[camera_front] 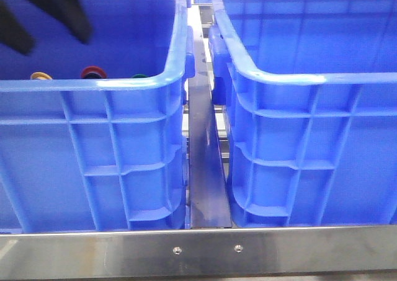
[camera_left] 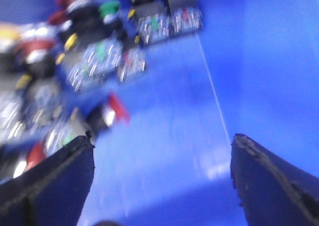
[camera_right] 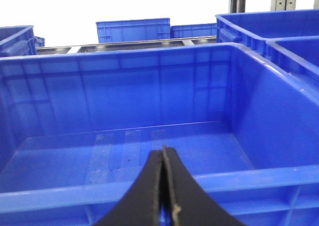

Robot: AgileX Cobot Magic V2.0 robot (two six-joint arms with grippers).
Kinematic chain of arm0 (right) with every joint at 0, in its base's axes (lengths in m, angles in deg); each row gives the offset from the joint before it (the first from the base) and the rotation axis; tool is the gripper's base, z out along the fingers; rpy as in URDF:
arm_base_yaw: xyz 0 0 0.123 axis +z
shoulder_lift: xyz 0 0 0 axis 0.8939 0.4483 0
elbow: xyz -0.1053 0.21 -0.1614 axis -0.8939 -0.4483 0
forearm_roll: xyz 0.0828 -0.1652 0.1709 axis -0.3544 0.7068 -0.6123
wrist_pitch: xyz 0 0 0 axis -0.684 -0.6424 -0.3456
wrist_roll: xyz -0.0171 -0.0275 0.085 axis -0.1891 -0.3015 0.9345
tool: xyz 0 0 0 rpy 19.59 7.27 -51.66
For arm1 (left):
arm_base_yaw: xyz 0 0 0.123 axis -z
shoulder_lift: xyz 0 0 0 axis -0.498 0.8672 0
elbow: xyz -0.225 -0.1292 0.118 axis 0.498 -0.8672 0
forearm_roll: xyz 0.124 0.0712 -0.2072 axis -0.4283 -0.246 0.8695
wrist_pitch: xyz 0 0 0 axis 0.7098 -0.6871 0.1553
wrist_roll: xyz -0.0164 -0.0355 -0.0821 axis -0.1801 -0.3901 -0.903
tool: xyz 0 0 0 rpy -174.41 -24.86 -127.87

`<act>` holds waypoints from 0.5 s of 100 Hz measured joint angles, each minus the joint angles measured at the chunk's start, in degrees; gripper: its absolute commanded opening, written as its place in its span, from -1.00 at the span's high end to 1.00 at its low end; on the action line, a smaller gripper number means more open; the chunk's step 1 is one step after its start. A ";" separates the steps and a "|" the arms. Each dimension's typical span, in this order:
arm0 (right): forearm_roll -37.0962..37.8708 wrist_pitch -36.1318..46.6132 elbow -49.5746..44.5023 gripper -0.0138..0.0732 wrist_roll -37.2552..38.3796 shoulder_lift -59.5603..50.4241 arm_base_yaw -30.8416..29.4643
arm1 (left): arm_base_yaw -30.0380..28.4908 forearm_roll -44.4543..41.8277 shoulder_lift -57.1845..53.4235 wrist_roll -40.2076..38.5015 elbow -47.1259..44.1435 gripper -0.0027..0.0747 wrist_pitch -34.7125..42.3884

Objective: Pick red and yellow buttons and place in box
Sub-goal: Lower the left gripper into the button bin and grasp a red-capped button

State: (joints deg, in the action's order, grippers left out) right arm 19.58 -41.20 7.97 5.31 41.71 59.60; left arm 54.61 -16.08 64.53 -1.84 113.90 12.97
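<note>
A yellow button [camera_front: 41, 75] and a red button [camera_front: 93, 72] peek over the near rim of the left blue crate [camera_front: 93, 85], beside a dark green one [camera_front: 139, 77]. My left gripper [camera_front: 53, 42] hangs open and empty inside that crate, above the buttons. The left wrist view is blurred. It shows my open left gripper [camera_left: 162, 146] over the crate floor, with a red-capped button [camera_left: 117, 108] just off one finger [camera_left: 55, 176]. My right gripper [camera_right: 163, 151] is shut and empty, over the near rim of the empty right box [camera_right: 99, 196], which also shows in the front view [camera_front: 310, 77].
Several more push-button switches with red, green and yellow heads [camera_left: 94, 51] lie heaped on the left crate's floor. A metal divider [camera_front: 205, 169] runs between the two crates, and a steel rail [camera_front: 205, 250] crosses in front. More blue crates [camera_right: 132, 30] stand behind.
</note>
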 measured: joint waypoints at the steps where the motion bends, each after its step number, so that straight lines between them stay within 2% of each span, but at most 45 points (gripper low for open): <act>1: 0.00 0.00 0.00 0.84 0.00 0.00 0.00 | 0.15 -0.81 0.49 -0.47 0.78 -0.45 0.10; 33: 0.00 0.00 0.00 0.84 0.00 0.00 0.00 | 3.87 -22.27 15.45 -23.82 13.80 -0.45 -3.30; 50: 0.00 0.00 0.00 0.84 0.00 0.00 0.00 | 3.87 -27.97 16.75 -30.36 14.74 -0.45 -4.68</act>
State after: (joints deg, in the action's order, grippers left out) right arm 19.58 -41.20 7.97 5.31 41.71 59.60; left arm 58.48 -44.05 81.28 -32.20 128.64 8.29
